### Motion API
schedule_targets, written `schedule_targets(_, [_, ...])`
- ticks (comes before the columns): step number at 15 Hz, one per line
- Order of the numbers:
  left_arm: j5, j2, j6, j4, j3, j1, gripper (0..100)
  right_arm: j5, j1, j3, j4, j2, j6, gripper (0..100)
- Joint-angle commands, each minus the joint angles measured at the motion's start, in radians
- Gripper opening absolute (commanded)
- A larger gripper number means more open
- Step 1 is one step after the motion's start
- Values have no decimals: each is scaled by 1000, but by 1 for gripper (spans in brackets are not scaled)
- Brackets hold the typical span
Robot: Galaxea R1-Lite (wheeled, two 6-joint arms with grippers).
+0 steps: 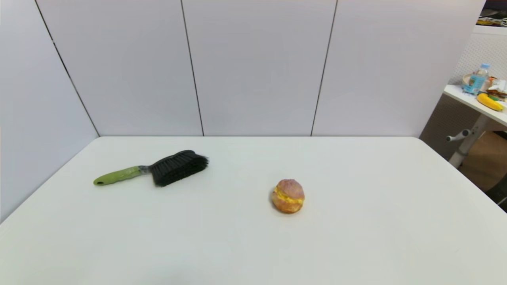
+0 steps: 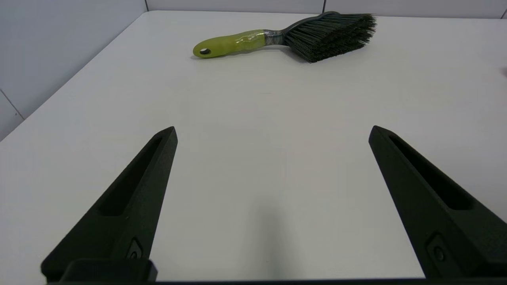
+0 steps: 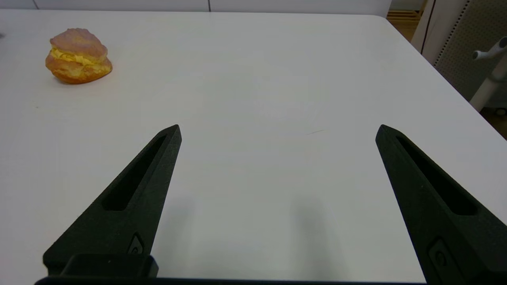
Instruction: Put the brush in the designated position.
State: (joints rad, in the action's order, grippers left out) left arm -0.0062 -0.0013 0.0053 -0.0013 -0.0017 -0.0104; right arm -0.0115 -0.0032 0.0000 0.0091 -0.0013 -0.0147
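The brush (image 1: 158, 170) lies flat on the white table (image 1: 356, 237), left of centre, its lime-green handle pointing left and its black bristle head to the right. It also shows in the left wrist view as the brush (image 2: 289, 37), well ahead of my left gripper (image 2: 273, 132), which is open and empty above bare table. My right gripper (image 3: 279, 130) is open too, holding nothing, over the table's right part. Neither arm shows in the head view.
A brown cream-filled bun (image 1: 288, 196) sits near the table's middle, also seen as the bun (image 3: 77, 55) off to one side of the right gripper. Grey panels wall the back and left. A side table with a bottle (image 1: 478, 79) and banana (image 1: 489, 101) stands far right.
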Motion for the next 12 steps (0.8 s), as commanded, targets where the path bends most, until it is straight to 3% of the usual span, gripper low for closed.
schedule_targets(1, [0, 1, 1, 0, 0, 0, 100, -1, 0, 2, 0, 1, -1, 100])
schedule_targets(12, [-1, 18, 7, 3, -47, 0, 100, -1, 0, 2, 0, 1, -1, 100])
